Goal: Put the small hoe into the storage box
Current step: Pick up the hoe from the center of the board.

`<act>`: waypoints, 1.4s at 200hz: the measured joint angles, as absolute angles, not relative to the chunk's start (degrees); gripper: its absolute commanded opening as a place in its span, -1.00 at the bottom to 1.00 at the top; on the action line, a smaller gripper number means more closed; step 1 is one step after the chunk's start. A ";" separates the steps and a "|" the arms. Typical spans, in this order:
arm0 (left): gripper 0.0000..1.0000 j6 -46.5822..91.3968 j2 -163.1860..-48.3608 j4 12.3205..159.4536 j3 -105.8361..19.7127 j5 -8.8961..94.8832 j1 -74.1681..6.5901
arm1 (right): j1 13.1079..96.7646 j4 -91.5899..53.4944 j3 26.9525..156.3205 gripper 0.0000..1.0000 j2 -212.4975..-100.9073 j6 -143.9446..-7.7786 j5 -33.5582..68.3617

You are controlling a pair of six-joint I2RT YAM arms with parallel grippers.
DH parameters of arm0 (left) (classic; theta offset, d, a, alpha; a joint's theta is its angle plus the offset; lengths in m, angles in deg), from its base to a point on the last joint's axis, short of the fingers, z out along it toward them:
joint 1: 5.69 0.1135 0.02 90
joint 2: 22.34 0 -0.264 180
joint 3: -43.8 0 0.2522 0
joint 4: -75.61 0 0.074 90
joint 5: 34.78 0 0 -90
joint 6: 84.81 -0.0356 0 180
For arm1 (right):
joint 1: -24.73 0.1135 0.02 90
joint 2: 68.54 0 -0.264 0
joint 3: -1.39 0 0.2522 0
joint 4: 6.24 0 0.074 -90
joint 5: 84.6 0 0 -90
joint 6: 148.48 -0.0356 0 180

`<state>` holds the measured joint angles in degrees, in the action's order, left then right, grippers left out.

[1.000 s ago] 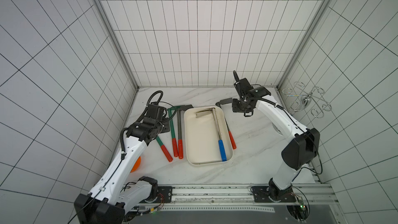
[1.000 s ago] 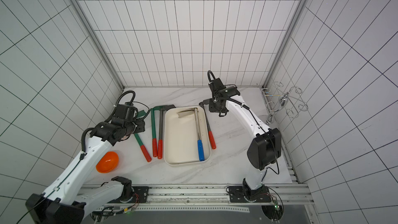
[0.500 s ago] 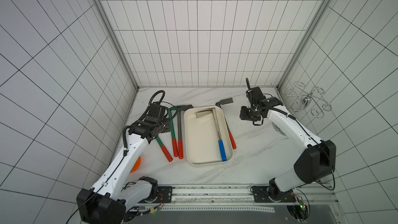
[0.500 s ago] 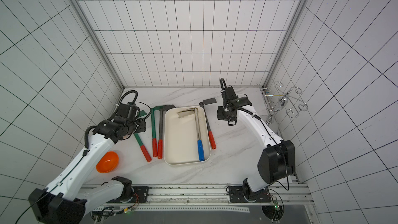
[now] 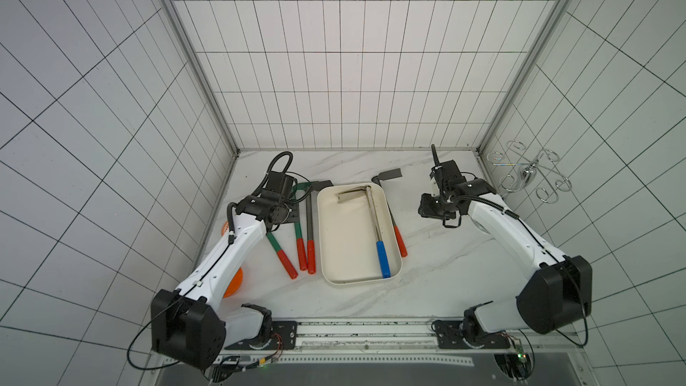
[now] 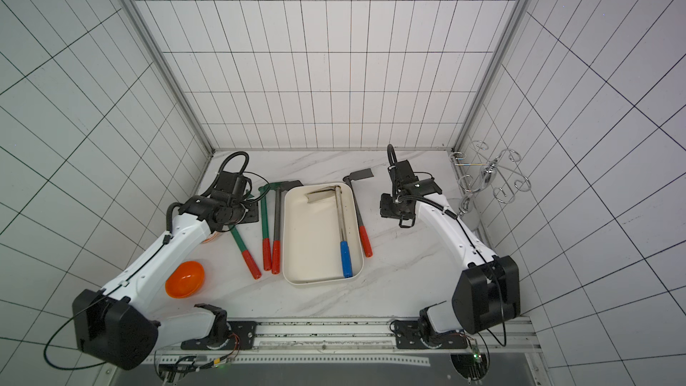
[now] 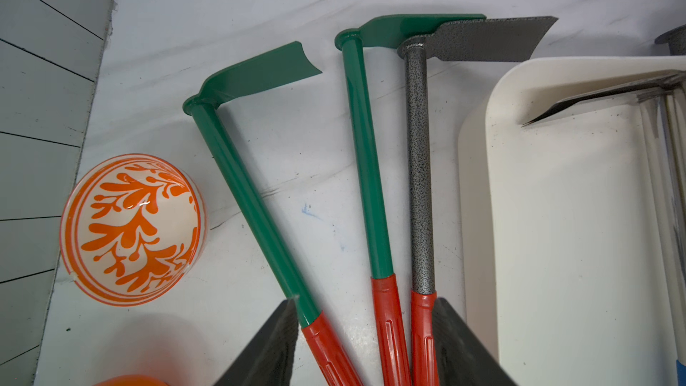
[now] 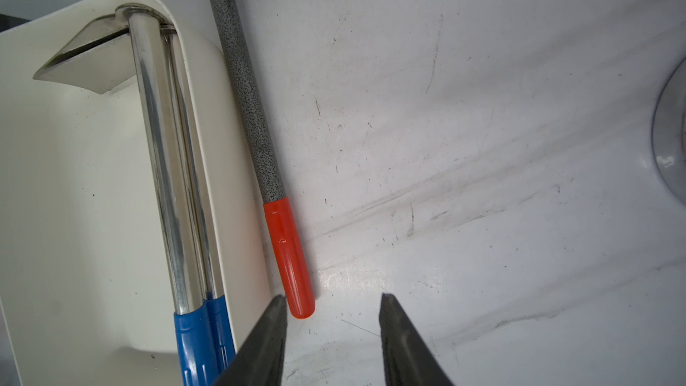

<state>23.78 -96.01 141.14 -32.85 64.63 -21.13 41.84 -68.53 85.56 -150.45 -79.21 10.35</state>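
Note:
The cream storage box (image 5: pixel 322 239) (image 6: pixel 286 239) (image 7: pixel 479 180) (image 8: pixel 222 165) lies mid-table and holds two steel small hoes with blue handles (image 5: pixel 373 224) (image 6: pixel 341 224) (image 8: pixel 159 142). Left of it lie three red-handled hoes: two green (image 7: pixel 252 194) (image 7: pixel 365 165) and one speckled grey (image 7: pixel 421 180). My left gripper (image 5: pixel 287 213) (image 6: pixel 248 213) (image 7: pixel 365 343) hangs open over their handles. Another grey hoe (image 5: pixel 397 232) (image 6: pixel 362 232) (image 8: pixel 252 113) lies along the box's right side. My right gripper (image 5: pixel 430 209) (image 6: pixel 389 209) (image 8: pixel 334 328) is open and empty beside its red handle end.
An orange-patterned plate (image 7: pixel 133 228) and an orange bowl (image 6: pixel 184 279) sit by the left wall, partly under my left arm. A wire rack (image 5: pixel 527 176) (image 6: pixel 486 180) stands in the back right corner. Tiled walls close in three sides.
My right arm has swung right and toward the front, away from the grey hoe's head, which now shows. My left arm has shifted only slightly over the three hoes.

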 measured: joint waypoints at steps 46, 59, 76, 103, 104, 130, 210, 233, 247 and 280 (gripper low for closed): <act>0.12 23.30 -106.66 138.32 -35.98 62.32 -21.13 | 41.53 -68.42 84.29 -0.15 -149.18 -79.01 10.57; 0.11 23.01 -109.96 137.57 -37.31 61.66 -21.13 | 41.53 -68.38 84.18 -0.15 -149.11 -78.99 10.79; 0.07 22.42 -114.83 137.01 -40.04 61.09 -21.13 | 41.49 -68.31 84.18 -0.15 -149.11 -78.99 10.97; -0.01 21.28 -120.97 136.35 -44.35 60.63 -21.13 | 41.49 -68.20 84.18 -0.15 -149.09 -79.01 11.32; -0.01 21.18 -121.21 136.33 -44.57 60.63 -21.13 | 41.49 -68.18 84.18 -0.15 -149.09 -78.99 11.32; 0.00 19.95 -124.51 136.07 -47.23 60.52 -21.13 | 41.49 -68.14 84.18 -0.15 -148.94 -79.03 11.58; 0.04 17.13 -129.94 134.78 -51.60 58.23 -19.03 | 41.47 -68.14 84.20 -0.15 -148.37 -79.10 12.04; 0.05 16.63 -131.20 134.06 -52.35 56.13 -17.59 | 41.47 -68.16 84.20 -0.15 -148.37 -79.16 12.21; 0.05 16.19 -131.95 133.88 -52.78 55.02 -17.07 | 41.47 -68.18 84.20 -0.15 -148.37 -79.21 12.39; 0.03 15.25 -133.26 133.73 -53.99 52.72 -16.98 | 41.47 -68.20 84.20 -0.15 -148.57 -79.51 12.82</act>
